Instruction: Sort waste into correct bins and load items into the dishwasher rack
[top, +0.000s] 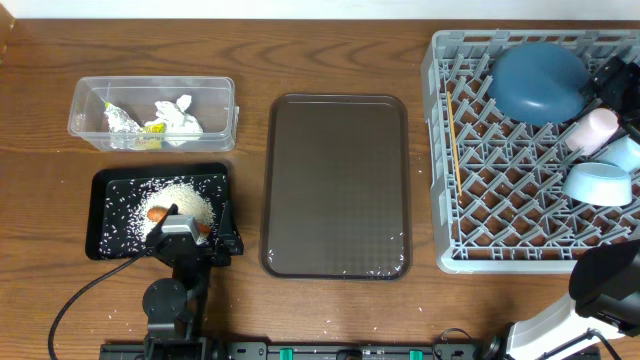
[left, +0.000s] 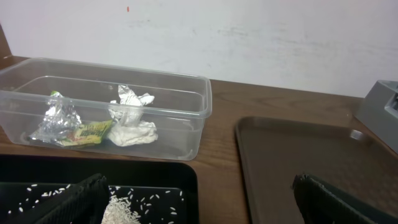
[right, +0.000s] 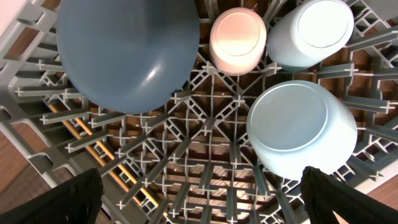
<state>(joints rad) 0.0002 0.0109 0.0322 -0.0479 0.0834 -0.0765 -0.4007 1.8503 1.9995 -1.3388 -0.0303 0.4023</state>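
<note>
Three containers are filled: the clear tub (left: 194, 118) holds one silvery-green wrapper (left: 61, 121) and crumpled tissue (left: 134, 129); the black tray (top: 105, 238), rice (top: 187, 202) and a carrot piece (top: 157, 213); the rack (top: 441, 200), one dark-blue dish (top: 537, 80), one light-blue bowl (top: 597, 183), two cups (right: 238, 38) and chopsticks (top: 454, 140). The left gripper (left: 202, 202) over the black tray and the right gripper (right: 208, 199) over the rack both stand spread, empty.

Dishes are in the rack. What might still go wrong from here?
1. The open left gripper hangs well above the black tray; coming down might clip it and scatter the rice.
2. Stray grains at the near edge of the serving tray may get overlooked.
3. The chopsticks lie flat on the rack grid and might slip through.
</note>
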